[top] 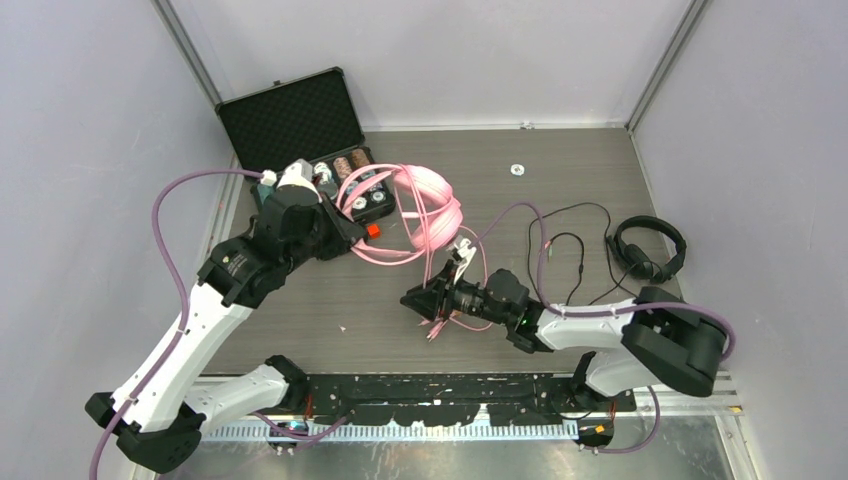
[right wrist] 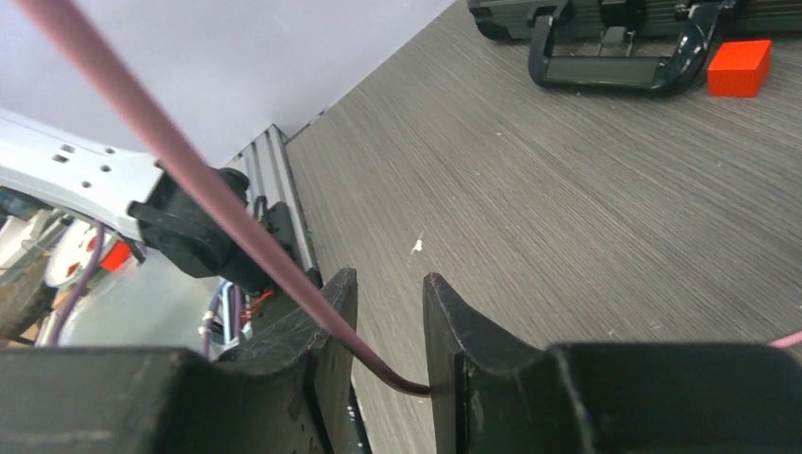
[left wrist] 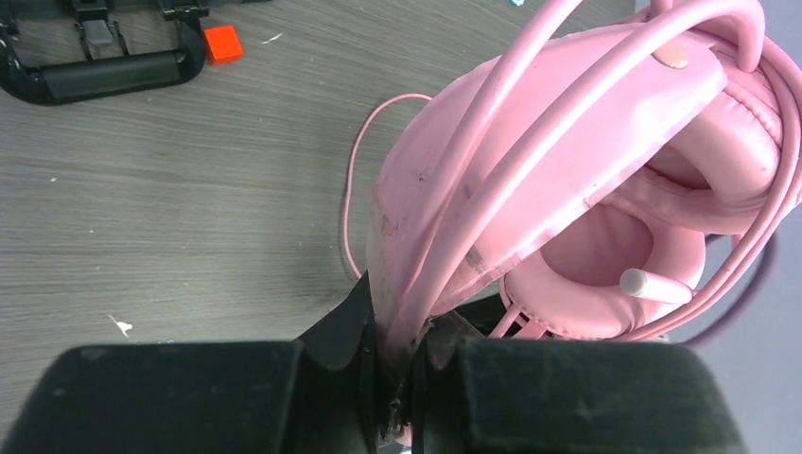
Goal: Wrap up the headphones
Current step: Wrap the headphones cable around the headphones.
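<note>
Pink headset [top: 432, 203]: we see it held up over the middle of the table [top: 580, 165], its headband pinched at the tips of the left gripper [left wrist: 392, 364], with the ear cups hanging on the far side of those tips.
Left gripper: clenched on the headband, with a black finger pressed to each side of the padded band.
Pink cable [right wrist: 213, 192]: several turns lie over the headband and ear cups. Loose loops trail toward the right gripper [right wrist: 390, 322], and one run passes between its fingers.
Right gripper: low over the table, near the headset; jaws parted wider than the cable, so we read the cable as threaded through and not pinched.
Pink surfaces: glossy shell, soft rounded cushions, dark scuffs along the band.
Black headset [top: 650, 250]: smaller and matte, lying at the table's right edge, well apart from both grippers.
Black cable [top: 570, 240]: thin, sprawled in loose curves to the left of its headset.
Table: dark grey wood grain.
Case [top: 290, 120]: black, open, foam-lined lid, at the far left corner.
Red block [left wrist: 223, 43]: a small cube just beside the case handle.
</note>
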